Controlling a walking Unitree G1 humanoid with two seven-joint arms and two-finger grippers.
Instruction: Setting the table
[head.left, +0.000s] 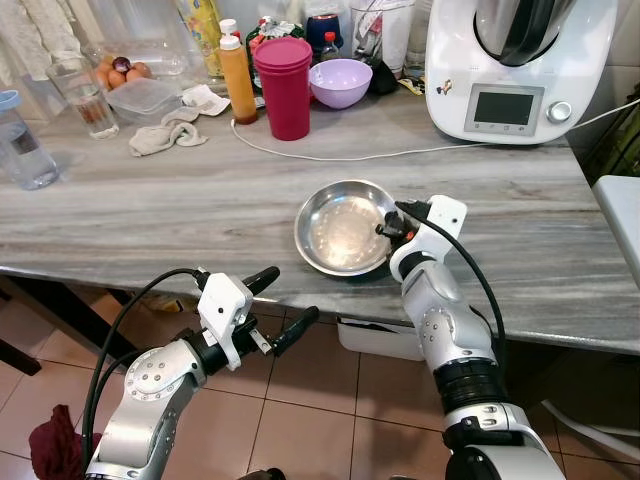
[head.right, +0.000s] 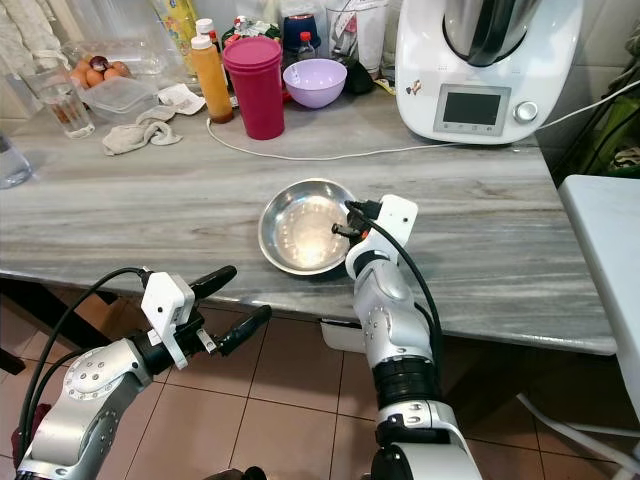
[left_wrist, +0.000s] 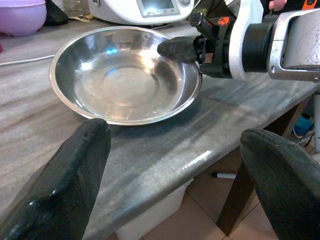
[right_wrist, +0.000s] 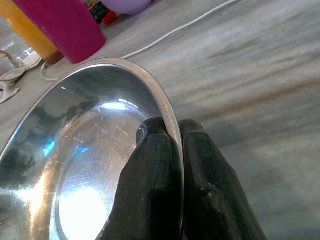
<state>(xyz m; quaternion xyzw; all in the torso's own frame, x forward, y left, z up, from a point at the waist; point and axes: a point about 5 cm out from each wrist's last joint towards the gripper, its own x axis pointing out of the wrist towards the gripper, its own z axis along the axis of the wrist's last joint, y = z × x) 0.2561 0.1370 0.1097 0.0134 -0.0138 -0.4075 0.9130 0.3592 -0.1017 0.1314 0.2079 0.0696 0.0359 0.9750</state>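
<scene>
A shallow steel bowl (head.left: 345, 230) rests near the front edge of the grey marbled counter (head.left: 200, 210). My right gripper (head.left: 387, 226) is shut on the bowl's right rim; the right wrist view shows one black finger (right_wrist: 155, 170) inside the rim and the other outside it. My left gripper (head.left: 285, 305) hangs open just in front of the counter's front edge, a little left of the bowl, with nothing between its fingers (left_wrist: 65, 175). The bowl (left_wrist: 125, 80) and the right gripper's fingertips (left_wrist: 177, 48) lie ahead of it in the left wrist view.
At the back stand a magenta tumbler stack (head.left: 284, 87), an orange bottle (head.left: 238, 80), a lilac bowl (head.left: 340, 82) and a white kitchen machine (head.left: 515, 65). A white cable (head.left: 330, 153) crosses the counter. A glass (head.left: 85, 100), a cloth (head.left: 165, 133) and a water bottle (head.left: 22, 145) are left.
</scene>
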